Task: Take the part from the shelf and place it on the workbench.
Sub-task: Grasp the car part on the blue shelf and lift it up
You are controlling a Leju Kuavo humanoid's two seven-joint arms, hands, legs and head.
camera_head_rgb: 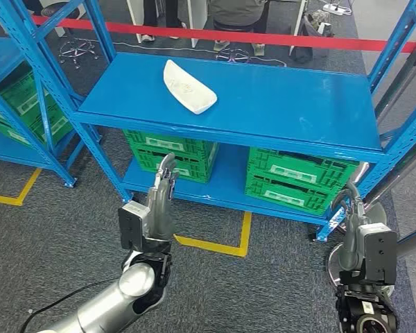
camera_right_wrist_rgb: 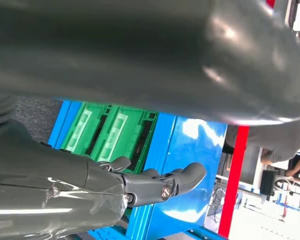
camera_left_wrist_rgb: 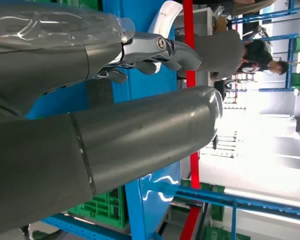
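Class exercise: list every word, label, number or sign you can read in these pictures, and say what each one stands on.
No text can be read in any view.
Green crates under the blue shelf: pale labels, too small and blurred to read.
White part on the shelf: faint marks, unreadable.
Floor: yellow tape lines, no lettering.

Open shelf top (camera_head_rgb: 279, 104) around white part (camera_head_rgb: 189, 87)

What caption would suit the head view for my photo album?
Both hands, left and right, raised empty before a blue shelf holding a white part.
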